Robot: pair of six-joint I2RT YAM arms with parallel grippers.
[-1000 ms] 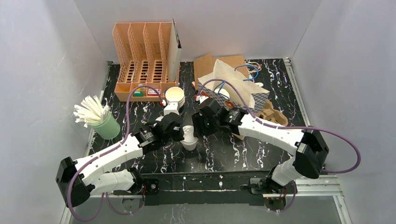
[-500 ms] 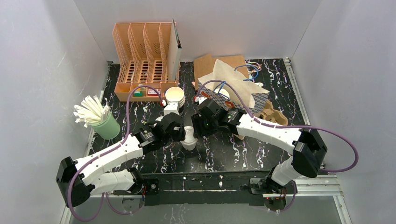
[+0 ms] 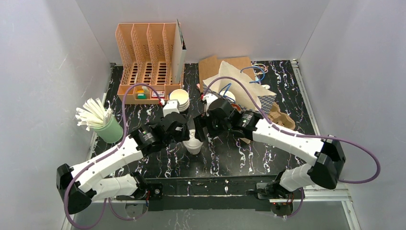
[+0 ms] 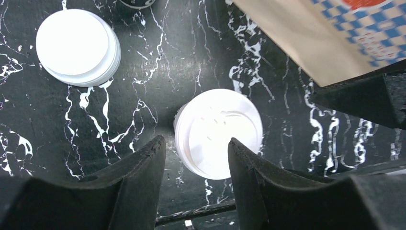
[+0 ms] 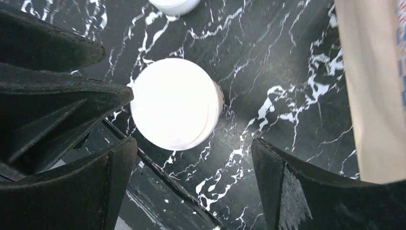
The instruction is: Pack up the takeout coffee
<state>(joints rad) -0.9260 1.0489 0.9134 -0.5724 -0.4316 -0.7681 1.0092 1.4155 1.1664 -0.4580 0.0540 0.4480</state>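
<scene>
- Table (image 3: 268,158): black marble top, carrying everything; the work is happening in the middle, where both arms can reach.
- Orange slotted rack (image 3: 146,52) is standing at the back left, out of the way.
- Checkered paper bag (image 3: 244,88) is sitting back right, mouth up, probably the final packing target.
- Brown pulp tray (image 3: 281,117) is lying just beside the bag on its right, partly hidden by it and well apart from the cup.
- Green cup of straws (image 3: 107,128) is standing at the left edge; not part of this job.
- Right gripper (image 5: 192,143) is hanging over the cup with jaws spread wide, touching nothing.
- Left gripper (image 4: 195,143) is hovering above the same cup, jaws parted and not clamping; from the right wrist view one fingertip is sitting right at the lid rim, contact unclear.
- Takeout cup (image 4: 218,132) is standing upright on the bare table between the two grippers, lid on, not yet in the tray.
- White round stack (image 4: 76,45) is sitting near the cup, farther back; lids or a second cup, can't tell.
</scene>
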